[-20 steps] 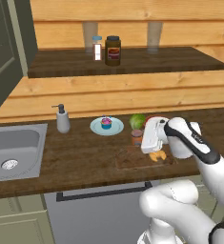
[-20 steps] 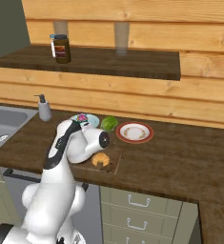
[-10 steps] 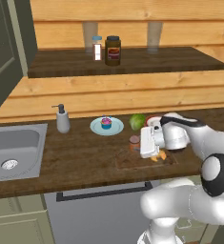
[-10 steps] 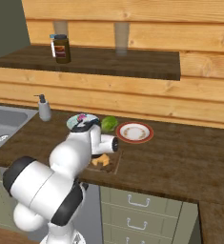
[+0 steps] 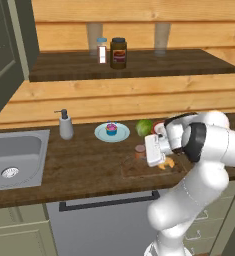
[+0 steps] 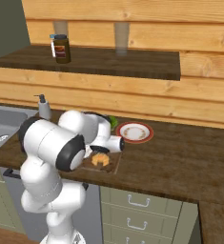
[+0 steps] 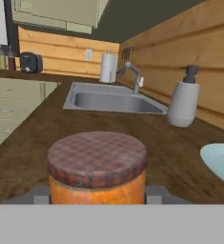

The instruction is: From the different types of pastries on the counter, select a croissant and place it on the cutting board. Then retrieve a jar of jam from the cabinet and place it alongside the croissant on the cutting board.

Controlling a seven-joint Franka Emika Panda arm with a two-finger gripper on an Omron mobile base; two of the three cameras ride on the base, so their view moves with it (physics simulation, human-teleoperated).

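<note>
1. Low over the cutting board (image 5: pixel 149 167), the gripper (image 5: pixel 153 150) has its fingers clamped on the jar of jam (image 7: pixel 97 167), which is level and close above the bench (image 7: pixel 23 143).
2. The croissant (image 6: pixel 100 160) lies on the board just beside the hand — a careless descent could set the jar on it.
3. Released while tilted, the jar could roll off.

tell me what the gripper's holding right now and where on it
The gripper is shut on the jar of jam. Its fingers clamp the orange body low on either side, below the plaid lid.
</note>
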